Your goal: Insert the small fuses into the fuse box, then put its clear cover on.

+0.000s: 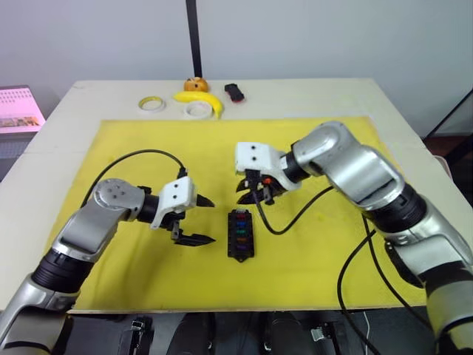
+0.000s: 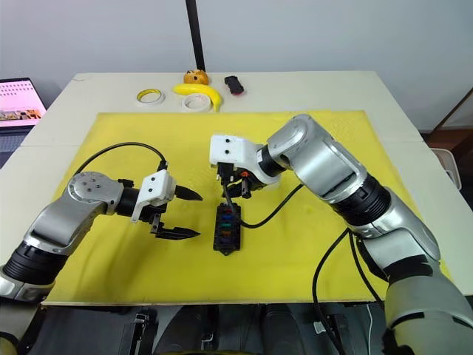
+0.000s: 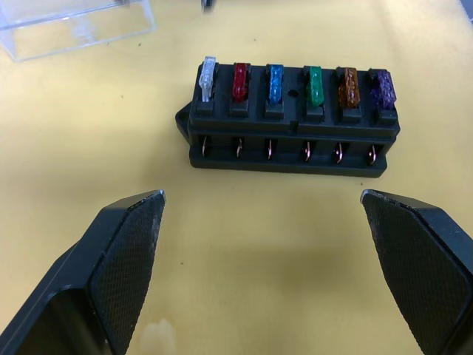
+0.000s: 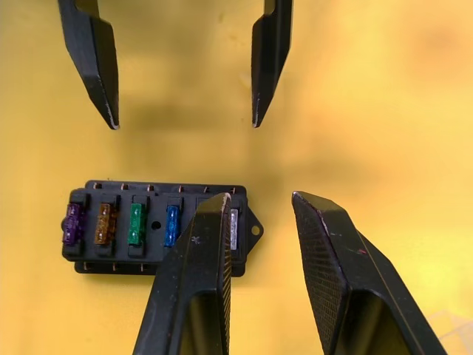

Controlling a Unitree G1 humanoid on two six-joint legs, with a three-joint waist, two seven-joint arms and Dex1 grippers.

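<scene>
Left wrist view gives the plainest look at the fuse box [image 3: 290, 122]: it lies flat on the yellow mat [image 1: 148, 148] with all six slots filled, the small fuses [image 3: 313, 86] standing in a row of grey-clear, red, blue, green, amber and purple. The grey-clear one at the end seems to lean a little and may not be pushed fully home, though I would not swear to it from this angle. So the inserting looks done or nearly so, and the lid is what remains.

From the head camera the box sits just below the mat's centre, toward six o'clock. The right gripper [image 1: 255, 192] hangs close at its twelve o'clock end with its jaws parted and nothing between them, likely poised over that last fuse. The left gripper [image 1: 198, 220] waits at nine o'clock, jaws spread wide and empty, facing the box's long side as if ready to steady it.

The clear cover [image 3: 77, 26] lies on the mat just beyond the box as the left wrist camera sees it, within easy reach. Far off at twelve o'clock on the table [image 1: 89, 103] sit tape rolls [image 1: 152, 104] and a banana [image 1: 201, 100], well apart from the work.
</scene>
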